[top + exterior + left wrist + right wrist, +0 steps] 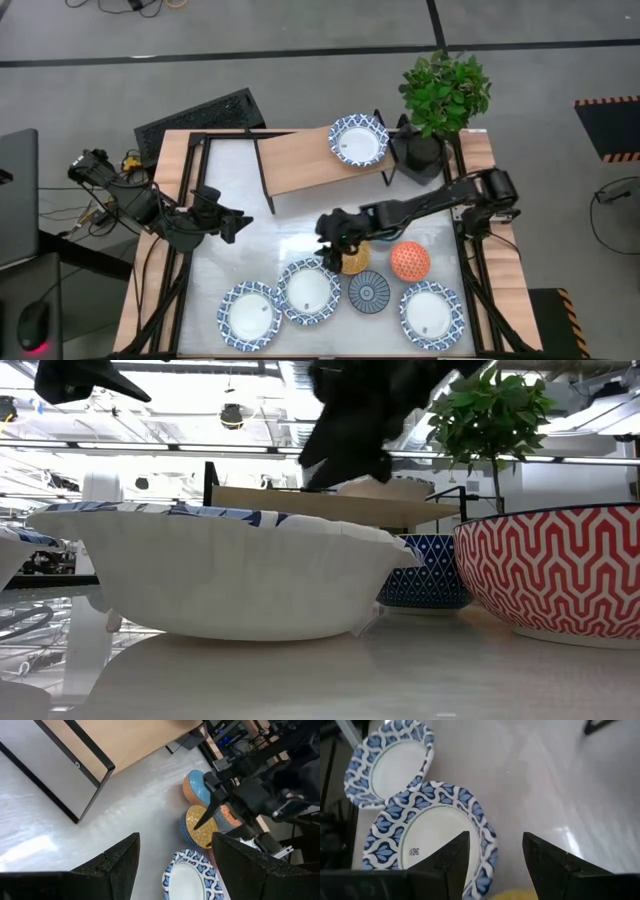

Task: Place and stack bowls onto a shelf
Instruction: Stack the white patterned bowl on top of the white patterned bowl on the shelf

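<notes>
One wide white bowl with a blue rim sits on the wooden shelf. Three more white bowls rest on the table near its near edge, with the dark blue bowl among them. The yellow-orange bowl and the orange-red bowl stand behind them. My right gripper is open, pointing down past the yellow-orange bowl, toward the middle white bowl just beyond it. My left gripper is open and hangs over bare table. I see a light blue bowl. My right gripper comes from above, slanting down, with one finger over the inside of the middle white bowl near its rim. I cannot tell whether it touches the bowl, which stands on the table.
A black pot with a green plant stands at the shelf's right end. The table's black frame runs along both sides. Bare white tabletop lies between the shelf and the row of bowls.
</notes>
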